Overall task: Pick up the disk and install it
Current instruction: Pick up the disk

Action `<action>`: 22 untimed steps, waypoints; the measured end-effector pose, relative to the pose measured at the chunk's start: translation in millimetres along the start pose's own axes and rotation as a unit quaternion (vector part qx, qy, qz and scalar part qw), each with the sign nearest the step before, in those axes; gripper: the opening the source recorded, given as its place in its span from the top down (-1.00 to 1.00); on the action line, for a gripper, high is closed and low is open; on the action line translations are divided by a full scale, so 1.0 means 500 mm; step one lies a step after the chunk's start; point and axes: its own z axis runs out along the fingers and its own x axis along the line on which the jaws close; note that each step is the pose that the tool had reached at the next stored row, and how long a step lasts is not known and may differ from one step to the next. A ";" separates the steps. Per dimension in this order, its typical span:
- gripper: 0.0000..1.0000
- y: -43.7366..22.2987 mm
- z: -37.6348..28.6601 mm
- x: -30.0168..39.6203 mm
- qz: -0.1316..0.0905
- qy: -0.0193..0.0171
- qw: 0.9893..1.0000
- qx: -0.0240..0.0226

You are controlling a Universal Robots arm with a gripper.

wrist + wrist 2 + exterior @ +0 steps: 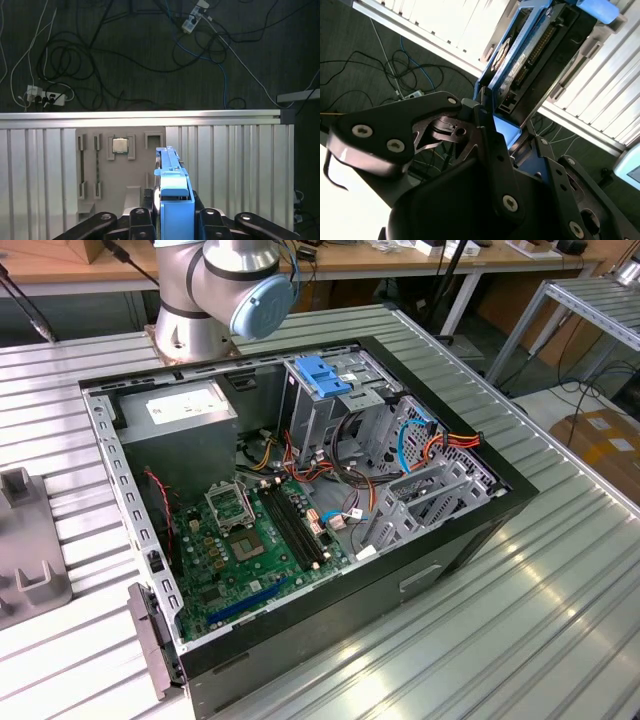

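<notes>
In both wrist views the disk (172, 186) stands on edge between my black fingers (141, 218), held up off the table. Its bright blue carrier rail faces the first wrist view. The second wrist view shows the disk's (530, 55) dark circuit-board side and connector framed by blue rails. My gripper (172, 216) is shut on the disk, one finger on each flat side. The open computer case (300, 490) lies on the ribbed metal table in the exterior view, with a grey drive cage (430, 500) at the exterior view's right side of it.
The arm's base and elbow (230, 285) stand behind the case. A tall drive bay with a blue bracket (325, 375) rises inside. Below the held disk lies a grey fixture plate (120, 165) with a small chip (119, 145). Cables (75, 55) cover the floor beyond the table edge.
</notes>
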 end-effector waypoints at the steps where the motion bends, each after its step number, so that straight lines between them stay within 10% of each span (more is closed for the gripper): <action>1: 0.25 0.000 -0.002 0.000 0.000 0.000 1.000 0.000; 22: 0.25 0.000 -0.057 -0.004 0.000 0.000 1.000 0.000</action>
